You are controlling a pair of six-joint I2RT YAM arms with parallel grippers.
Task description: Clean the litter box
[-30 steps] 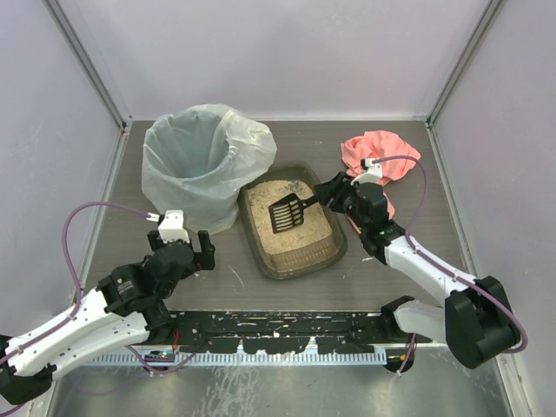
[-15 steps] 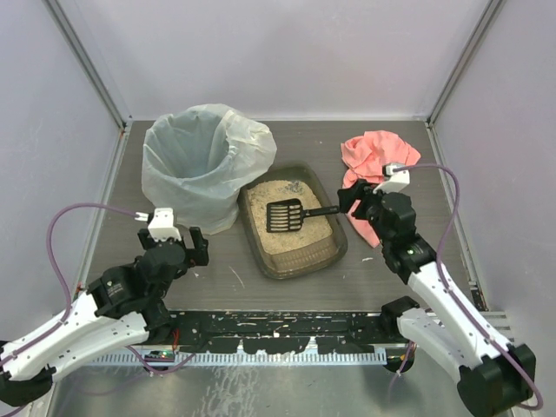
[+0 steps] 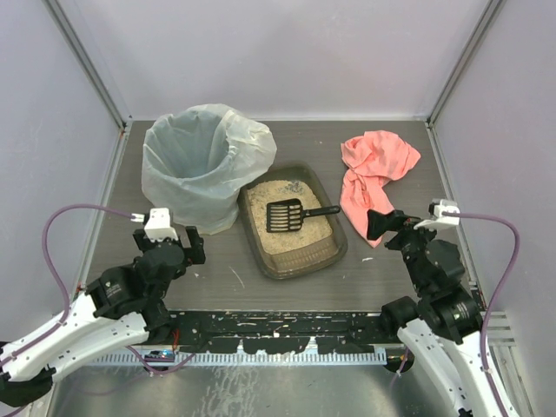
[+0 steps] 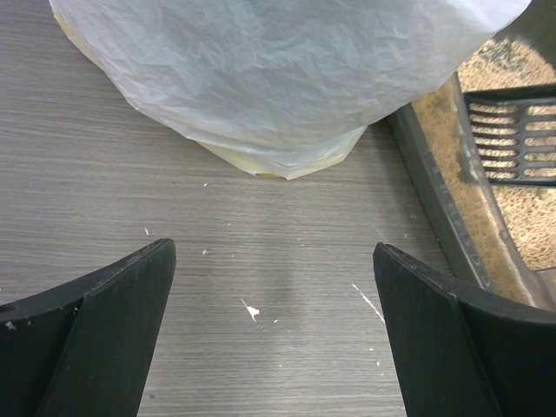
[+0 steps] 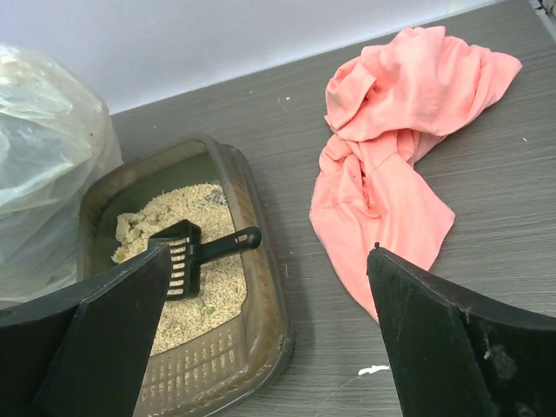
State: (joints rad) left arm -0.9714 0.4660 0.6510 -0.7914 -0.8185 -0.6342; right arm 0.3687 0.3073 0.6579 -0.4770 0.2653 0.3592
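Note:
The litter box, a shallow dark tray of tan litter, sits mid-table; its rim and wall also show in the wrist views. A black slotted scoop lies on the litter with its handle pointing right, and nothing holds it. My right gripper is open, to the right of the box and apart from it, empty. My left gripper is open over bare table in front of the bin, also empty.
A tall bin lined with a translucent white bag stands just left of the litter box. A crumpled pink cloth lies at the back right. Small white specks dot the table. Walls enclose three sides.
The right gripper opened, released the scoop handle and drew back to the right and nearer. The scoop now rests on the litter. The left gripper shifted slightly left.

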